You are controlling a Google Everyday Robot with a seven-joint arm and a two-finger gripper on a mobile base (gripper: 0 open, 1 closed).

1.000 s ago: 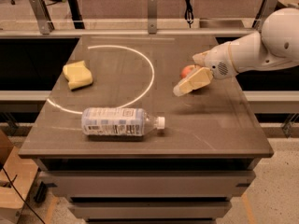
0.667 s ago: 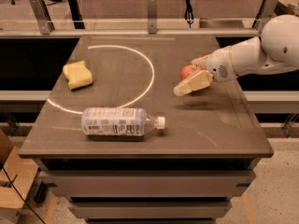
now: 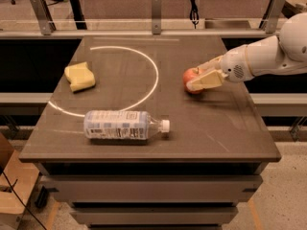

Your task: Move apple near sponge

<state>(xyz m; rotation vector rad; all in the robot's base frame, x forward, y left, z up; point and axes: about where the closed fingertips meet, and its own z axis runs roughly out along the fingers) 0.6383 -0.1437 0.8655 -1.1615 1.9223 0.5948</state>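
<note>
Low, gripper [image 3: 194,77] clasping apple [image 3: 187,74], sponge [image 3: 79,76] well apart, bottle [image 3: 122,125] lying toward front

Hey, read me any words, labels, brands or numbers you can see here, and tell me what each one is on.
Bottle label: printed lines, too blurred to read.
Nothing readable on the sponge, apple, table, or the gripper at the apple.

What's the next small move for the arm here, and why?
Probably lift the apple slightly and start it leftward. The gripper is at the apple on the right side of the table, while the sponge lies far across on the left. The bottle lies nearer the front edge, so a straight path left looks open.
</note>
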